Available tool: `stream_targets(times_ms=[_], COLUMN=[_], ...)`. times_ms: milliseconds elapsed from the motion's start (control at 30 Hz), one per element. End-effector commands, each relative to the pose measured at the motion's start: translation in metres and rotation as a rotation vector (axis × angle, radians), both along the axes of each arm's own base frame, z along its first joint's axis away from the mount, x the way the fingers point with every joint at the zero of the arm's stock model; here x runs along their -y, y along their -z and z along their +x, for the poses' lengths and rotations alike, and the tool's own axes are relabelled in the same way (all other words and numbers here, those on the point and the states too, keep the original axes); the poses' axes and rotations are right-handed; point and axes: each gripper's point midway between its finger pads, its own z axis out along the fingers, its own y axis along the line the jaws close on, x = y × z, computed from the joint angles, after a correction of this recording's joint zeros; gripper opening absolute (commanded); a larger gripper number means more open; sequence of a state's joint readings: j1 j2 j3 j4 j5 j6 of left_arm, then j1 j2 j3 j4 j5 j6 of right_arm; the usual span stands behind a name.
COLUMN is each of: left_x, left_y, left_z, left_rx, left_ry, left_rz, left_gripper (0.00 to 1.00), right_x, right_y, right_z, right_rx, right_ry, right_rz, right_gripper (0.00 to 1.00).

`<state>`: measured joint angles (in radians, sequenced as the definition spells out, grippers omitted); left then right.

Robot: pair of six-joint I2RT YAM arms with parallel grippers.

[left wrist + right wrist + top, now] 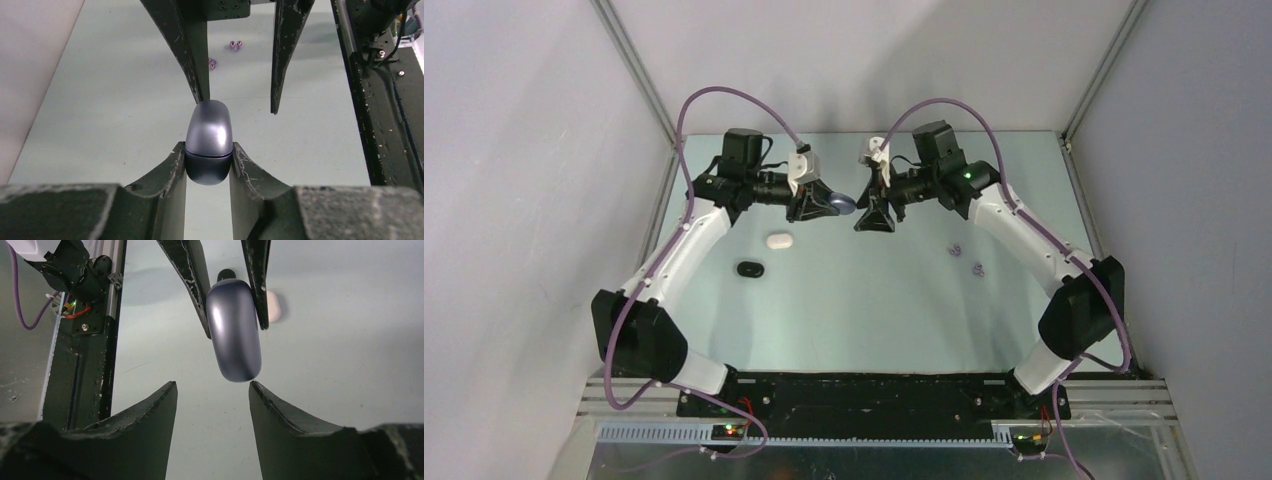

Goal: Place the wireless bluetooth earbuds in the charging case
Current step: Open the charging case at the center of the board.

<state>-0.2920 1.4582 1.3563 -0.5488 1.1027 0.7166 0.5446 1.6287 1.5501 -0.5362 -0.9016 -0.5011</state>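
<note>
Above the far middle of the tabletop (874, 320), the left jaws clamp a closed blue-grey charging case (208, 135); the right jaws stand apart at its free end. Lavender earbuds (956, 250) lie loose toward the right edge. The next move, seemingly, is to pass the case to the right jaws.

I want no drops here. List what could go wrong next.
1. The left pincer clamps only one end of the glossy case; a nudge could twist it loose.
2. The open right pincer sits off-centre from the case's free end, so closing may knock it aside rather than grip it.
</note>
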Motion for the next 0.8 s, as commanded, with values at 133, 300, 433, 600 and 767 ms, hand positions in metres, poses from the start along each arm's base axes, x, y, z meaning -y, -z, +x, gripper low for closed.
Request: stream_targets(times_ms=[133, 300, 433, 600, 767], left_x=[0.002, 0.002, 0.004, 0.004, 0.005], left_y=[-0.013, -0.013, -0.014, -0.013, -0.012], left_z=[-0.004, -0.004, -0.004, -0.005, -0.005], left_rx=[0.124, 0.123, 0.126, 0.107, 0.088], left_ry=[0.025, 0.035, 0.047, 0.065, 0.087], left_rz=[0.012, 0.018, 0.014, 0.022, 0.038], left_gripper=[0.0, 0.0, 0.0, 0.0, 0.0], right_x=[-0.026, -0.032, -0.035, -0.036, -0.033], right_y=[-0.034, -0.038, -0.037, -0.043, -0.042], right_z=[0.001, 0.008, 0.015, 0.016, 0.017], right_rx=[0.105, 0.142, 0.156, 0.221, 0.315], right_ry=[-0.048, -0.023, 0.015, 0.005, 0.001], right_rz=[0.081, 0.099, 0.106, 0.152, 0.176], right_gripper=[0.58, 0.51, 0.51, 0.57, 0.59])
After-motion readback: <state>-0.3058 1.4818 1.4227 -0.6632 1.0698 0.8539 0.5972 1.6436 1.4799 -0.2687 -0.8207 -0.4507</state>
